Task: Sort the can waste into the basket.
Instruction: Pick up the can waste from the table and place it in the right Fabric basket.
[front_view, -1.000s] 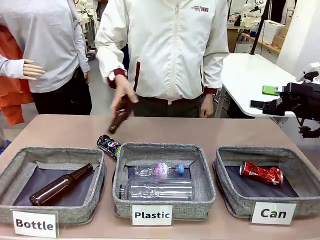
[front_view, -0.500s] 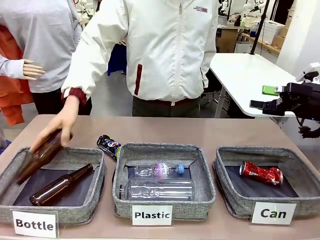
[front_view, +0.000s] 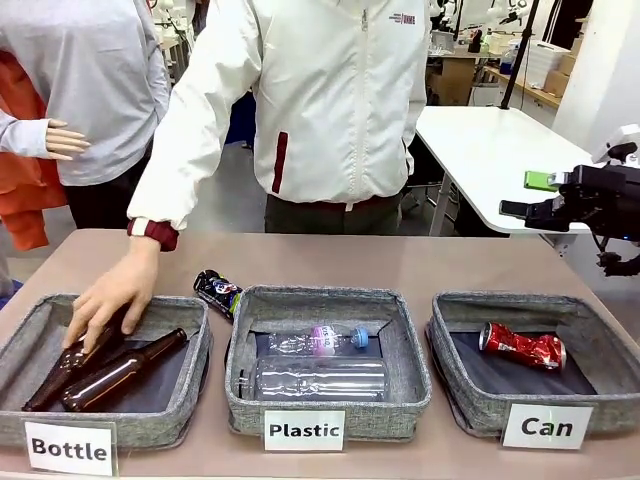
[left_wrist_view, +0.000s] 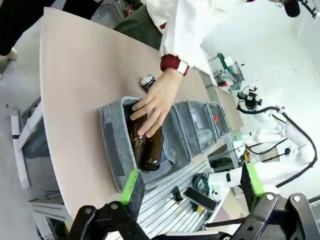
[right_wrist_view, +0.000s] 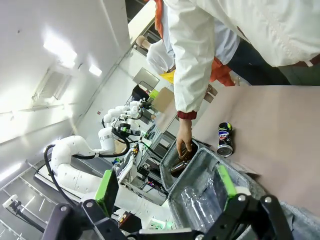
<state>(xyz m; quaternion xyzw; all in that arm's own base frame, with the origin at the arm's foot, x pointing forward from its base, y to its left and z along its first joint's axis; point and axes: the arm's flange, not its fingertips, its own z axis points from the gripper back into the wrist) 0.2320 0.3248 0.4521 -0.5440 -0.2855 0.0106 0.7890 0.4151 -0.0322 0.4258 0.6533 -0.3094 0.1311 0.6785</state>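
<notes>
In the front view the person's hand (front_view: 108, 305), which a moment ago was carrying a brown bottle (front_view: 70, 362) in over the "Bottle" basket (front_view: 205, 340), now presses it down beside the one already lying there. That moves the sorting itself on by one bottle. The red can (front_view: 522, 347) lies in the "Can" basket (front_view: 470, 395). The black can (front_view: 218, 293) lies on the table (front_view: 450, 265) just behind the gap between that left basket and the "Plastic" basket (front_view: 412, 385). The right gripper (front_view: 520, 195) hangs unmoved at the right edge, fingers apart and empty. In the left wrist view the left gripper (left_wrist_view: 191, 182) is spread wide on nothing, high over the table. The hand hides the bottle necks, and the black can (left_wrist_view: 147, 81) is too small to read. In the right wrist view the fingers stand apart, the black can (right_wrist_view: 225, 139) lies alone on the table, and the nearest basket is cut off below.
</notes>
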